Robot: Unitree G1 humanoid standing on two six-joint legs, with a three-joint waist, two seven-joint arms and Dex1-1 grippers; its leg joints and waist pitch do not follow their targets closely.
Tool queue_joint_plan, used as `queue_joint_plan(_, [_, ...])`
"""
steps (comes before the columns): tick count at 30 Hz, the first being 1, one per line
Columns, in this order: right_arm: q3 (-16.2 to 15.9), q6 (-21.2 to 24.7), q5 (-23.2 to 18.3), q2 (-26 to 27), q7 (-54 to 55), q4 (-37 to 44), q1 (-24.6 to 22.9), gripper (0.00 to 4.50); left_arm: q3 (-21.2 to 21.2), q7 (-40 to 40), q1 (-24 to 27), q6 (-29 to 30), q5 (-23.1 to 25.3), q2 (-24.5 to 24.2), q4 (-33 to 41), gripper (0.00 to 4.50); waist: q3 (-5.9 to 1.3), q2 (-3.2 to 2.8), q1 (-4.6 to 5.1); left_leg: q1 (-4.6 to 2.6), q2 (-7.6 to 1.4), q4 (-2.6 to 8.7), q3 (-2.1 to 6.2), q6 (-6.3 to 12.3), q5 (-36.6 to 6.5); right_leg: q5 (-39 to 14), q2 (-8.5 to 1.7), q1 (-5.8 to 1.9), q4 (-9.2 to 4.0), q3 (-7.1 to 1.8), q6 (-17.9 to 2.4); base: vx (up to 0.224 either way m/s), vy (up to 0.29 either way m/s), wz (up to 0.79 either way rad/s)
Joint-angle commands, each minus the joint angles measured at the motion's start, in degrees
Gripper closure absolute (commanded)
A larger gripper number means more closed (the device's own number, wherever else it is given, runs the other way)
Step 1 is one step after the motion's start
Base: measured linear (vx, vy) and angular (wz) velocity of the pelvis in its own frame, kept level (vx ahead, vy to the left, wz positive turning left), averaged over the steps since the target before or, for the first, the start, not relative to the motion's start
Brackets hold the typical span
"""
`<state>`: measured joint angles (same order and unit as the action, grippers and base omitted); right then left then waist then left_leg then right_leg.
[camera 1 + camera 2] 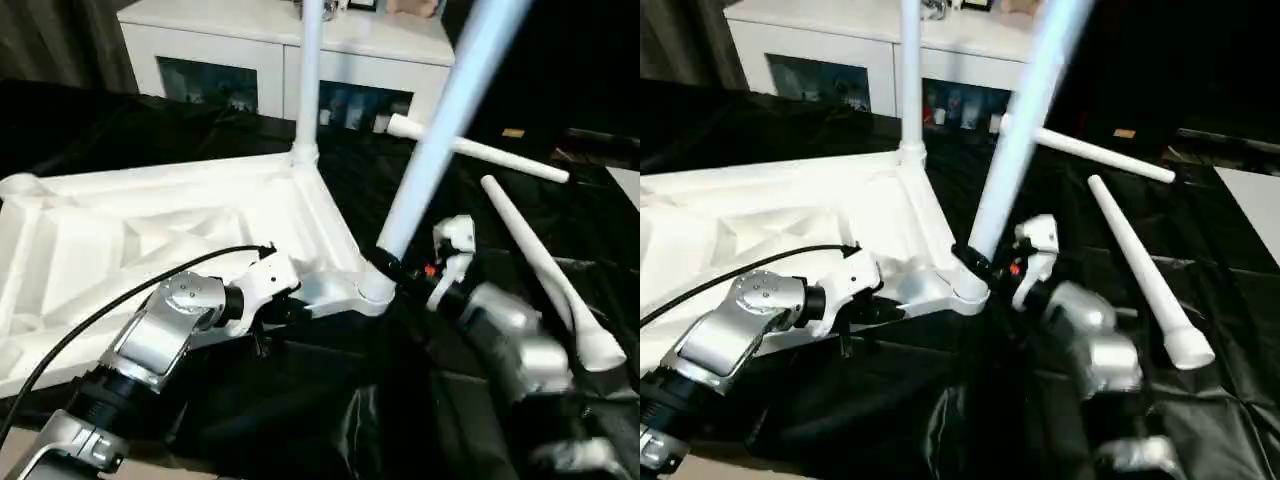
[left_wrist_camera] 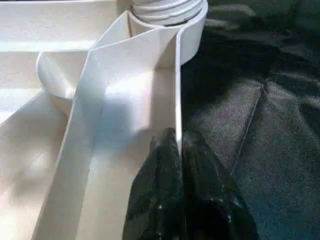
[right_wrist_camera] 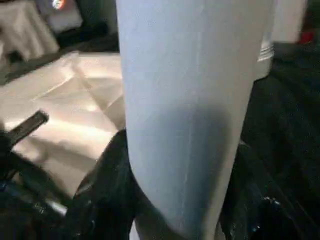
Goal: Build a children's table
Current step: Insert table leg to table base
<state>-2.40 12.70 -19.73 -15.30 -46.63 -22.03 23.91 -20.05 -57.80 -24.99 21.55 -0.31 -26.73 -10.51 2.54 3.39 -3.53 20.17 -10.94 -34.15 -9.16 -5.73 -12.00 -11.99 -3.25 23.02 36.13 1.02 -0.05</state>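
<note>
Left claw (image 2: 179, 150): fingers pressed together, pinching the thin upright edge wall of the tabletop (image 1: 120, 240) close to the near corner socket (image 1: 375, 290). Right claw (image 3: 175, 200): fingers set either side of the tilted leg (image 1: 440, 130) just above its foot, gripping the shaft.

Tabletop position: upside down on the black-draped surface (image 1: 330, 400), ribbed underside facing up. The right-hand edge runs from the far corner to the near corner beside both claws.

Leg positions:
- Tilted leg: foot seated at the near corner socket; shaft leans up and to the right, out of the upper frame edge.
- Upright leg (image 1: 310, 70): stands vertical in the far corner socket.
- Loose leg (image 1: 545, 270): lies flat on the black cloth to the right of the right arm, wide end nearest the robot.
- Second loose leg (image 1: 480, 148): lies flat further back, crossing behind the tilted leg.

Background: white cabinet (image 1: 220, 40) with dark glass doors, behind the surface.
</note>
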Motion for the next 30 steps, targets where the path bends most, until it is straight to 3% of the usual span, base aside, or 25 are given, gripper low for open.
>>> queue_joint_plan(1, [-2.75,4.61,3.90,-2.33,-2.33,-3.37,-1.17,2.65,0.47,-0.23,-1.57,-1.44,-0.05,-0.91,1.19,4.50,-2.83,-0.38,-0.04,0.17,-1.69,4.26,-0.16,2.90,-5.60,-2.70,-3.55,-2.79,-4.01,-1.93,-13.07,0.000,0.000,0.00])
queue_joint_plan(2, [-3.06,5.04,3.93,-2.65,-2.74,-3.50,-0.75,2.65,0.49,-0.28,-1.60,-1.51,-0.04,-0.91,1.15,4.50,-2.84,-0.48,-0.09,0.11,-1.75,4.27,-0.18,2.87,-5.82,-2.82,-3.62,-2.73,-4.01,-1.94,-13.19,0.000,0.000,0.00])
queue_joint_plan(5, [-2.92,7.20,2.68,-2.48,-2.91,-4.58,0.37,2.65,0.45,-0.25,-1.62,-1.62,0.07,-0.84,1.12,4.50,-2.81,0.02,-0.13,0.10,-1.85,4.36,-0.26,2.56,-6.64,-3.96,-3.72,-2.83,-4.09,-1.93,-13.24,0.000,0.000,0.00])
queue_joint_plan(9, [-2.73,7.50,2.37,-2.22,-2.83,-5.08,0.27,2.65,0.51,-0.08,-1.47,-1.50,0.09,-0.82,1.33,4.50,-2.82,-0.06,-0.23,-0.08,-1.90,4.34,-0.34,2.15,-7.08,-5.17,-3.81,-2.72,-4.16,-2.01,-13.08,0.000,0.000,0.00])
queue_joint_plan(15, [2.22,4.92,-0.43,1.24,1.92,-9.04,-1.83,2.65,0.95,0.08,-0.98,-0.75,-0.24,-0.71,1.83,4.50,-2.87,-0.25,-0.20,-0.08,-1.92,4.39,-0.39,1.76,-7.30,-4.54,-3.85,-2.62,-4.13,-2.04,-13.36,0.000,0.000,0.00])
queue_joint_plan(18, [7.44,1.73,-3.39,4.50,6.03,-10.69,-3.57,2.65,1.15,0.13,-1.03,-0.58,-0.43,-0.58,1.69,4.50,-2.75,-0.70,-0.19,-0.30,-2.02,4.68,-0.29,0.87,-9.69,-6.87,-3.87,-2.44,-4.41,-2.01,-13.18,0.000,0.000,0.00])
queue_joint_plan(20, [8.15,1.06,-3.88,5.09,6.57,-10.54,-4.16,2.65,1.18,0.12,-1.03,-0.55,-0.46,-0.59,1.67,4.50,-2.82,-0.63,-0.11,-0.21,-2.02,4.75,-0.18,0.56,-10.21,-7.11,-3.80,-2.57,-4.40,-1.98,-13.01,0.000,0.000,0.00])
queue_joint_plan(22, [9.00,-2.67,-4.00,6.94,7.69,-9.24,-6.89,2.65,1.20,0.09,-1.11,-0.53,-0.46,-0.60,1.53,4.50,-2.84,-0.73,-0.09,-0.28,-2.00,4.73,-0.23,0.49,-10.26,-6.86,-3.80,-2.48,-4.43,-2.00,-12.85,0.000,0.000,0.00])
queue_joint_plan(25, [8.99,-5.38,-3.31,7.85,8.15,-8.49,-8.35,2.65,1.17,0.10,-1.14,-0.54,-0.43,-0.59,1.49,4.50,-2.86,-0.94,-0.16,-0.26,-2.02,4.76,-0.24,0.54,-9.59,-4.79,-3.75,-2.46,-4.29,-2.00,-13.00,0.000,0.000,0.00])
queue_joint_plan(30, [6.28,-16.57,2.27,9.26,9.91,-6.28,-13.51,2.65,1.10,0.61,-1.05,-0.55,-0.39,-0.32,1.55,4.50,-2.57,-1.02,-0.14,-0.23,-2.02,5.09,-0.17,0.01,-12.53,-8.14,-3.73,-2.29,-4.73,-2.04,-12.10,0.000,0.000,0.00])
